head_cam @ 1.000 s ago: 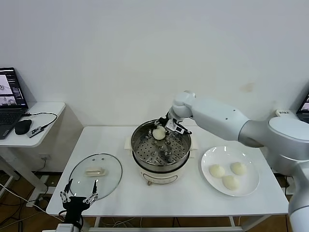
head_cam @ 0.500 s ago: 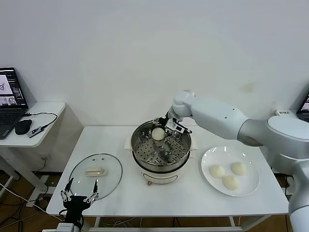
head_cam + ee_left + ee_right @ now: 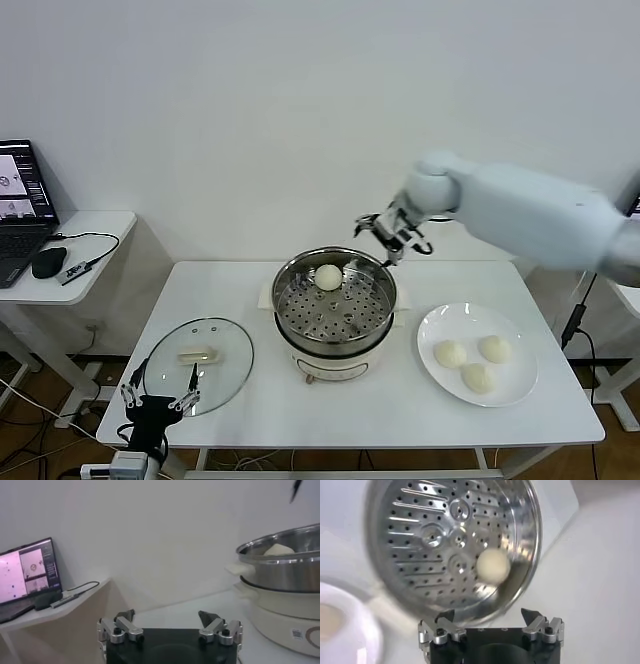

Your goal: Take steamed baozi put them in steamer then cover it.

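baozi: one in steamer (image 3: 335, 310), three on plate (image 3: 430, 365) | right tool (image 3: 392, 233) spread, empty

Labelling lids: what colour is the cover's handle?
Cream, on the cover's handle; head view shows it best.

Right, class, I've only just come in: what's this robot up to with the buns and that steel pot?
It is loading baozi into the steamer. One bun lies on the perforated tray at the back of the pot, and the right gripper hovers open and empty above the far rim. Three buns wait on the white plate. The glass cover lies flat on the table, off the pot. The left gripper is parked open at the table's front edge near the cover.
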You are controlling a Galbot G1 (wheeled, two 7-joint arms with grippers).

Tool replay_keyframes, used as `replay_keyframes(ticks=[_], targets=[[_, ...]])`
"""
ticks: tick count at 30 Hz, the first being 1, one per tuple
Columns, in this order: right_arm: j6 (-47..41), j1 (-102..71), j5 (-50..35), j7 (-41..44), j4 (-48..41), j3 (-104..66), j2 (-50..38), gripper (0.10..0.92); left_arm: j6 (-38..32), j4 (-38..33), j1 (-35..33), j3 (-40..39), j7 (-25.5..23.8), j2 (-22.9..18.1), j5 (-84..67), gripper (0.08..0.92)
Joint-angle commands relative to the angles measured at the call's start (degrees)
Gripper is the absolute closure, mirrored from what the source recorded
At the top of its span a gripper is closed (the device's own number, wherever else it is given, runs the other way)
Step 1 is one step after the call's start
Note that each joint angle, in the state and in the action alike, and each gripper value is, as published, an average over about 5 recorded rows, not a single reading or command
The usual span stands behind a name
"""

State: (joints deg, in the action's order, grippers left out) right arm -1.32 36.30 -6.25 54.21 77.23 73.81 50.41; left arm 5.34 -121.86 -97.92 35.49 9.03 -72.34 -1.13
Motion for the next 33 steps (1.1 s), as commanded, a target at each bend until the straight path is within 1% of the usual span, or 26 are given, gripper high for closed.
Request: replay_keyframes(ticks=[1, 7, 14, 20, 33], targets=[[-16.10, 2.85, -7.57, 3.12, 15.84, 1.21, -22.19, 0.203, 1.03, -0.12, 0.29, 0.11, 0.06, 1.82, -0.43, 0.177], [-16.74, -5.10, -3.14, 2.57, 17.54, -1.56, -28.58, 0.203, 1.61, 0.76, 1.04, -0.08, -0.07, 2.29, -0.47, 0.177], [-16.70, -23.32, 2.12, 0.94, 16.39, -13.77, -30.32, 0.203, 1.89, 1.60, 1.64, -0.19, -0.19, 2.03, -0.41, 0.177], [-17.06, -36.76, 5.34, -0.14, 12.23, -22.70, -26.66, 0.203, 1.90, 2.20, 1.60, 0.34, -0.29, 2.05, -0.26, 0.177], [-16.46, -43.01, 11.01, -0.42, 0.02, -26.88, -16.07, 0.203, 1.88, 2.46, 0.63, 1.16, -0.29, 1.32, -0.02, 0.177]])
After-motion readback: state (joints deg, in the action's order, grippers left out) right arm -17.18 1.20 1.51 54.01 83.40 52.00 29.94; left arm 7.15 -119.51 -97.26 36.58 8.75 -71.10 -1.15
